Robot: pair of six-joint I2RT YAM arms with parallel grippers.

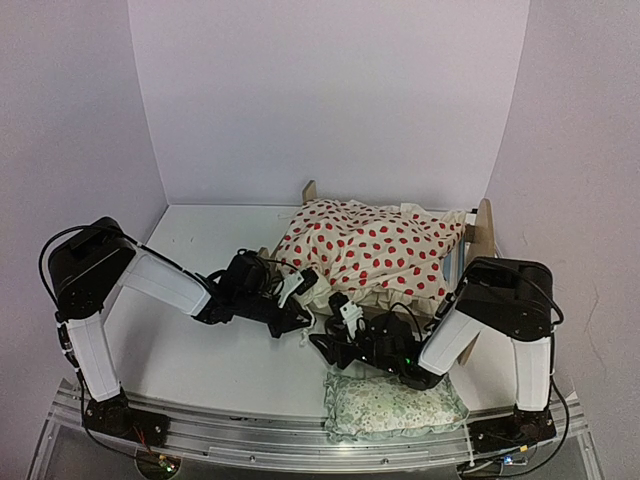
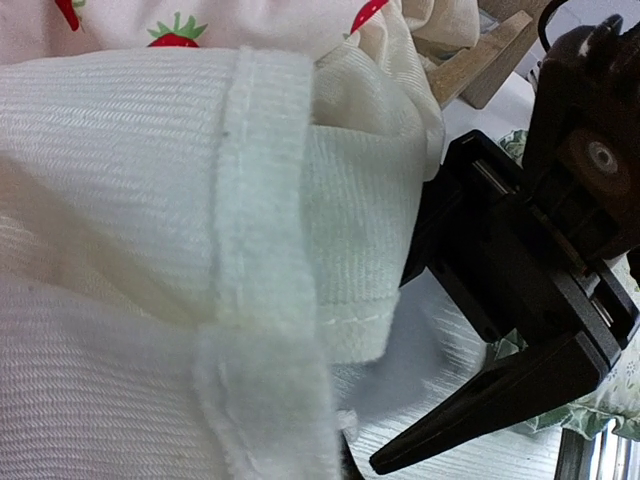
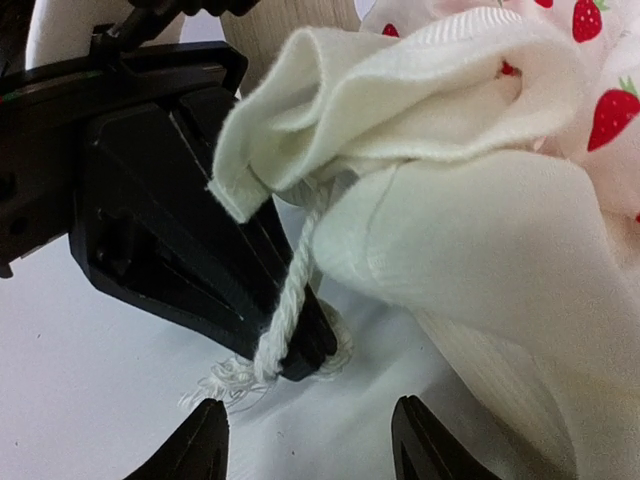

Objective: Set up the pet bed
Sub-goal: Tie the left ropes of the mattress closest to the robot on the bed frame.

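**While the cushion covers the frame: both claws at its near-left corner**

Because the cream, strawberry-printed cushion [image 1: 370,245] lies heaped over it, the pet bed [image 1: 485,230] shows only in pieces. A wooden post pokes out at the back left, an end board stands at the right, and a sliver of blue stripe shows under the cushion's right edge. It stands at the back right of the table [image 1: 200,350]. The paw cutouts cannot be made out.

Left gripper [image 3: 300,355]: jaws closed. Its own wrist view is filled with ribbed cream fabric and a hemmed seam, and its fingers are hidden there. In the right wrist view a cushion corner drapes against it and a frayed string [image 3: 290,290] hangs down to its tip. Whether fabric is actually pinched, I cannot tell.

Right gripper [image 3: 312,435]: jaws part-way apart, only bare table between the tips, holding nothing. Only the fingertips show, cut off at the lower edge, just beside the left claw.

The green floral pillow [image 1: 395,405] lies at the near table edge, partly hidden under the right arm.
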